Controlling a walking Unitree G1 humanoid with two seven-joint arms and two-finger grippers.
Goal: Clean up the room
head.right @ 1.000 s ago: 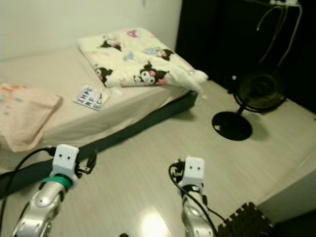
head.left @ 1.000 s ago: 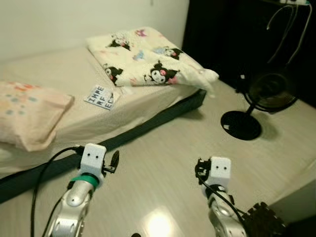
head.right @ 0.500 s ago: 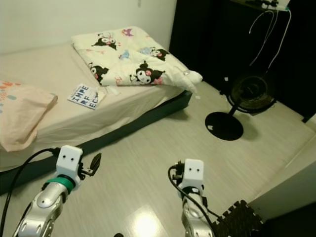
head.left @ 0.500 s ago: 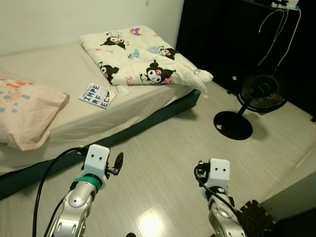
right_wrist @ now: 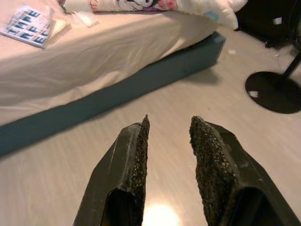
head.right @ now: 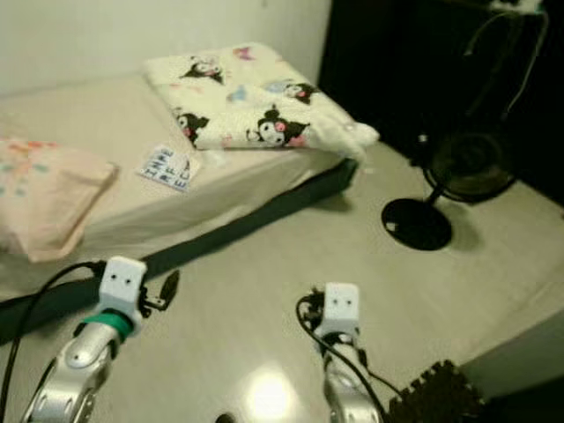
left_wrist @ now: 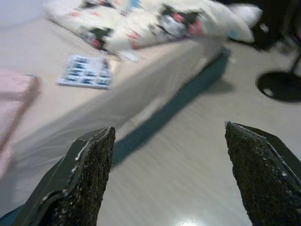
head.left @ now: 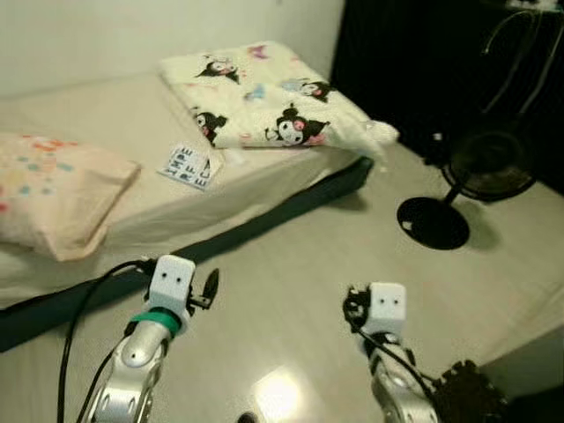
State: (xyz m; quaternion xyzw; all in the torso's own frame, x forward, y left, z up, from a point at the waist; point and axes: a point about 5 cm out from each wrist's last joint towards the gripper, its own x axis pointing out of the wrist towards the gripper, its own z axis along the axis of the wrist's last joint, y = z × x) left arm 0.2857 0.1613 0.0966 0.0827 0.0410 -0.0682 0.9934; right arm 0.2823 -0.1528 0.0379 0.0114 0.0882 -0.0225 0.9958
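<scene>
Camera shifted, arms unmoved; left gripper (left_wrist: 169, 179) fingers spread wide, right gripper (right_wrist: 167, 155) fingers nearly together, empty.

Bed (head.left: 132, 189) – pillow (head.left: 53, 189), booklet (head.left: 191, 165), folded blanket (head.left: 273, 101) on top

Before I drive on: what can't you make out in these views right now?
- Booklet on the bed: lettering a little blurred, but readable in both eye views.
- Fan: head lost against the dark background.
- Dark mat: cut off by the bottom edge.
- Pillow: cut off by the left edge.
</scene>
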